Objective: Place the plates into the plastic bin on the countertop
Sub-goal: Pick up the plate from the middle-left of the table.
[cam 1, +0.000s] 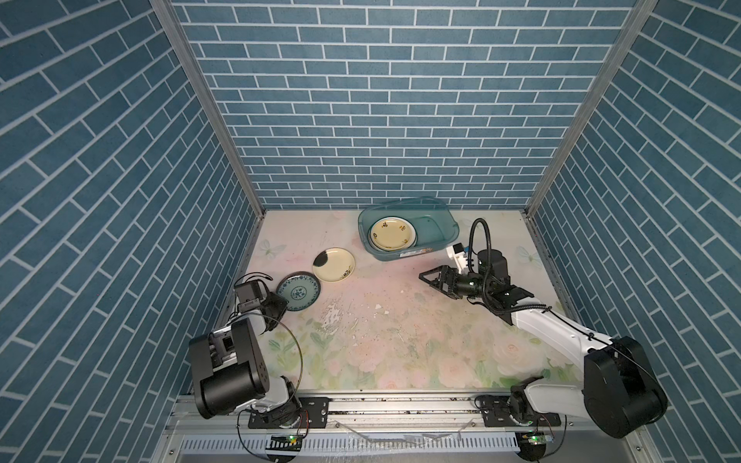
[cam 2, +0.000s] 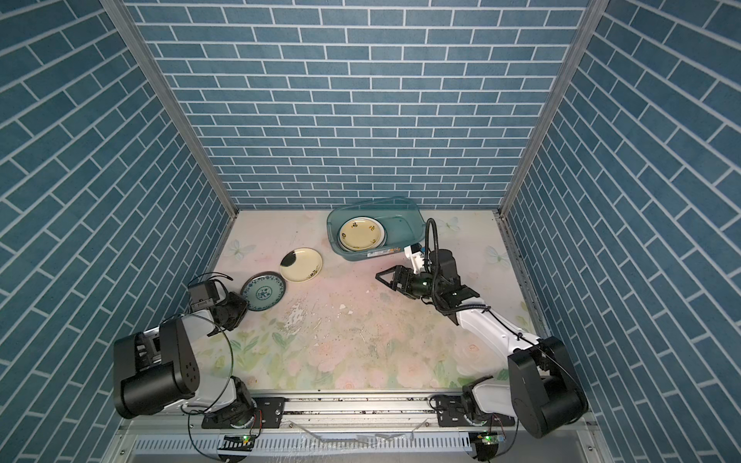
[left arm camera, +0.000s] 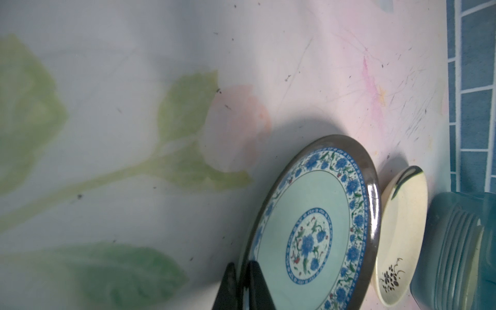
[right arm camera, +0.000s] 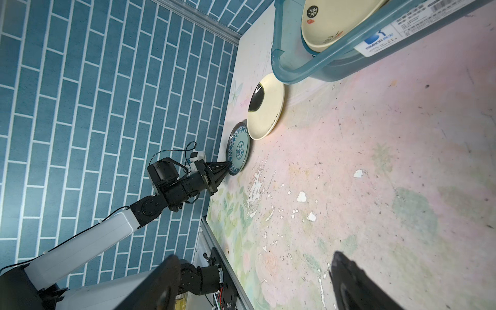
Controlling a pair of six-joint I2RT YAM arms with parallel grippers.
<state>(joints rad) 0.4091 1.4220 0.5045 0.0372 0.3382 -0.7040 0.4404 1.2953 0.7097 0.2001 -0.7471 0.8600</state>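
A teal patterned plate lies at the left of the countertop. My left gripper is shut on its near rim, one finger above and one below. A pale yellow plate with a black mark lies just beyond it. The plastic bin stands at the back and holds stacked yellow plates. My right gripper hovers open and empty in front of the bin.
Blue brick-pattern walls close in the left, back and right sides. The left wall runs to the left of the teal plate. Chipped patches mark the middle of the countertop. A metal rail carrying both arm bases runs along the front edge.
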